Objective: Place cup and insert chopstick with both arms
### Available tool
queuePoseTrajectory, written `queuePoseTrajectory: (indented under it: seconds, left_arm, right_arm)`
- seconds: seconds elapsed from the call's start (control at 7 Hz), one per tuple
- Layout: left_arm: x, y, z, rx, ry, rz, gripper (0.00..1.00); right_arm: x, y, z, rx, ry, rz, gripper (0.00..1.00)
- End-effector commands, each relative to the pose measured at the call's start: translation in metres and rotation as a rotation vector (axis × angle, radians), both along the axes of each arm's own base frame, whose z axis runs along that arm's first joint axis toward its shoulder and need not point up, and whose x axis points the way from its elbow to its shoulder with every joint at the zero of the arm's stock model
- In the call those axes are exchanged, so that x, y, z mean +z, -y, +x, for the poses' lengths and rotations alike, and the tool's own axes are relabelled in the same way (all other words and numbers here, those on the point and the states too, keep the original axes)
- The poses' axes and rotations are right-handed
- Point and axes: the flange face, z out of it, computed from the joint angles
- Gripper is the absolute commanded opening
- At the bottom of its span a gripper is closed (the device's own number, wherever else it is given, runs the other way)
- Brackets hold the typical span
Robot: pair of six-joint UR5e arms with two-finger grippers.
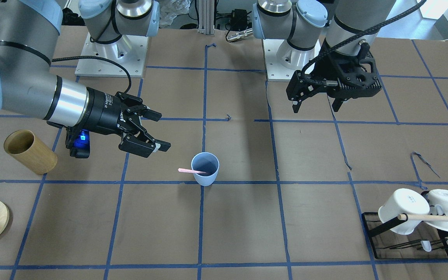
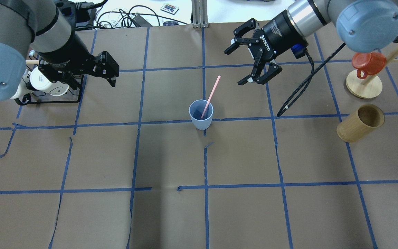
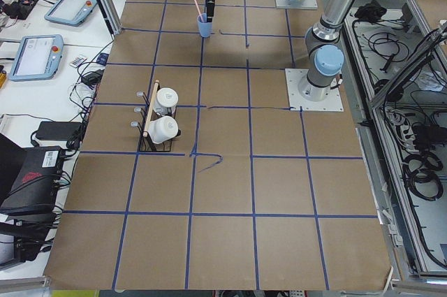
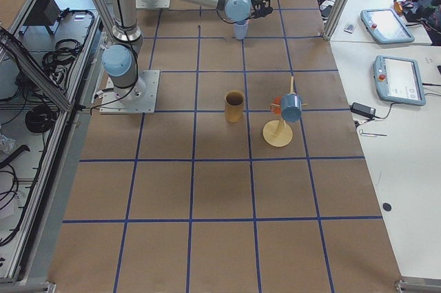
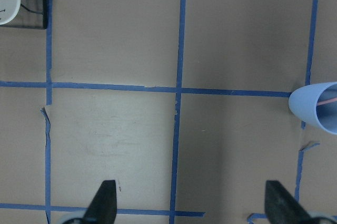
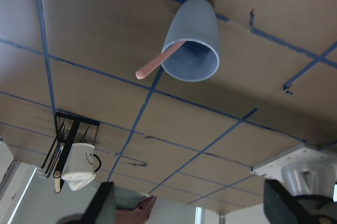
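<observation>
The light blue cup (image 2: 201, 114) stands upright near the table's middle; it also shows in the front view (image 1: 205, 168). One pale pink chopstick (image 2: 211, 95) stands in it and leans over the rim toward my right gripper. My right gripper (image 2: 234, 67) is open and empty, held above the table just beyond the stick's upper end and apart from it. Its wrist view shows the cup (image 6: 192, 42) and the stick (image 6: 158, 63). My left gripper (image 1: 315, 108) is open and empty, pointing down, well off to the cup's side. The cup (image 5: 317, 109) lies at the left wrist view's right edge.
A tan wooden cylinder (image 2: 360, 123) stands on the robot's right side. Beyond it is a wooden mug tree (image 2: 364, 83) with a red mug. A black rack (image 1: 410, 233) with two white mugs and a wooden rod stands at the robot's left, next to the left arm.
</observation>
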Motion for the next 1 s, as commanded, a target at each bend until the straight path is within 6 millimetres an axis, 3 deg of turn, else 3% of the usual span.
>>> queuePoseTrajectory:
  seconds: [0.0,0.29,0.57,0.71,0.86]
  left_arm:
    - [0.003,0.001,0.002,0.005,0.0,-0.009,1.0]
    - [0.002,0.002,0.001,0.003,-0.003,-0.008,1.0]
    - [0.005,0.0,0.001,0.002,-0.001,-0.014,1.0]
    - [0.002,0.002,0.002,0.004,-0.006,-0.009,1.0]
    - [0.002,0.001,-0.001,0.0,-0.007,-0.011,1.0]
  right_arm:
    - [0.024,0.003,-0.02,0.16,-0.219,-0.134,1.0]
    - [0.037,-0.021,-0.046,0.573,-0.41,-0.29,1.0]
    - [0.063,-0.042,-0.067,0.917,-0.569,-0.379,1.0]
    - [0.084,-0.058,-0.066,1.061,-0.563,-0.466,1.0]
    - [0.098,-0.072,-0.064,1.067,-0.567,-0.477,1.0]
